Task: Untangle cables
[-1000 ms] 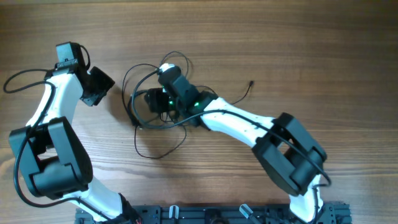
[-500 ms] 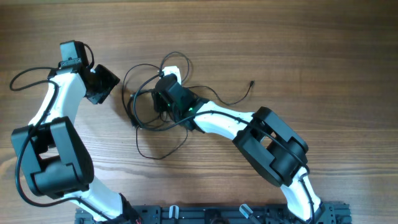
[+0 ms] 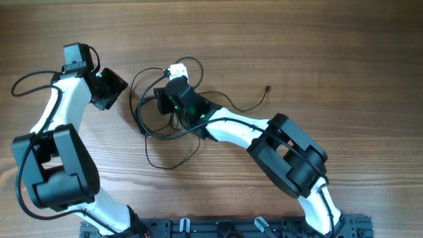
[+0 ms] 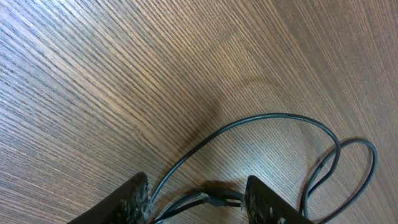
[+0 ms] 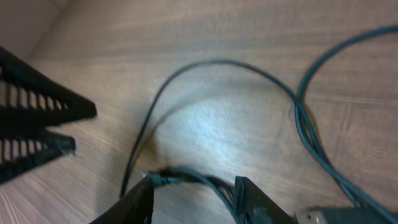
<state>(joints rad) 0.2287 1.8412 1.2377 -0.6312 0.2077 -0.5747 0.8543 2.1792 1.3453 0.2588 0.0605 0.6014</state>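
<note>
The cables [image 3: 153, 129] are thin black cords lying in a tangled loop at the table's middle. A loose end [image 3: 267, 88] trails right. My right gripper [image 3: 163, 100] is over the tangle. In its wrist view the jaws [image 5: 196, 199] are open, with a cord and small plug [image 5: 163, 179] between the fingertips. My left gripper [image 3: 111, 88] is just left of the tangle. Its jaws [image 4: 199, 200] are open, with a plug end [image 4: 217, 200] between the fingertips and a cable loop [image 4: 273, 117] beyond.
The bare wooden table [image 3: 344, 59] spreads on all sides. The left arm's thicker black cable [image 3: 26, 80] loops at the far left. The left gripper's black mesh body [image 5: 31, 134] shows at the left edge of the right wrist view. The arm bases [image 3: 218, 228] stand at the front edge.
My right gripper has turned and shifted slightly toward the table's far side over the tangle. My left gripper has moved slightly right toward the cables.
</note>
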